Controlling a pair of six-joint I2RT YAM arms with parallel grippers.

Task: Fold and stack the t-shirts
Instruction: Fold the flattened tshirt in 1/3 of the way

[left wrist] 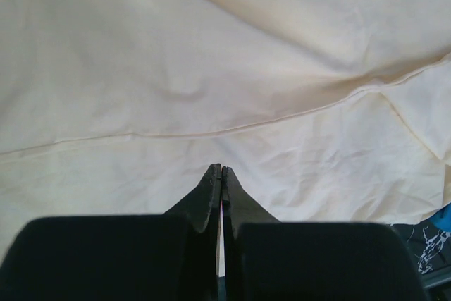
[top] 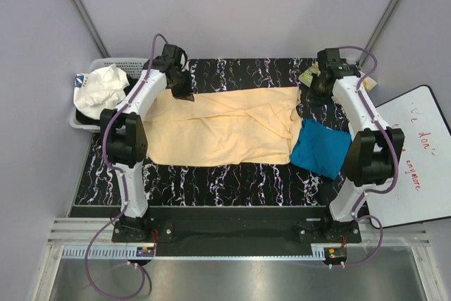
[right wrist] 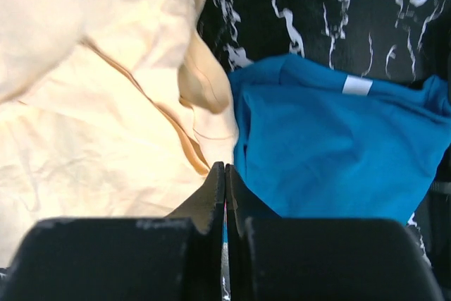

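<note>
Spread peach shirt (top: 225, 128) beside folded teal shirt (top: 322, 147)

I am looking down on a black mat (top: 232, 181) veined with white. On my left a white slatted basket (top: 130, 60) is sitting at its far corner, holding a crumpled white cloth (top: 102, 88). On my right a whiteboard (top: 423, 195) with red handwriting is lying askew beside the mat.
</note>
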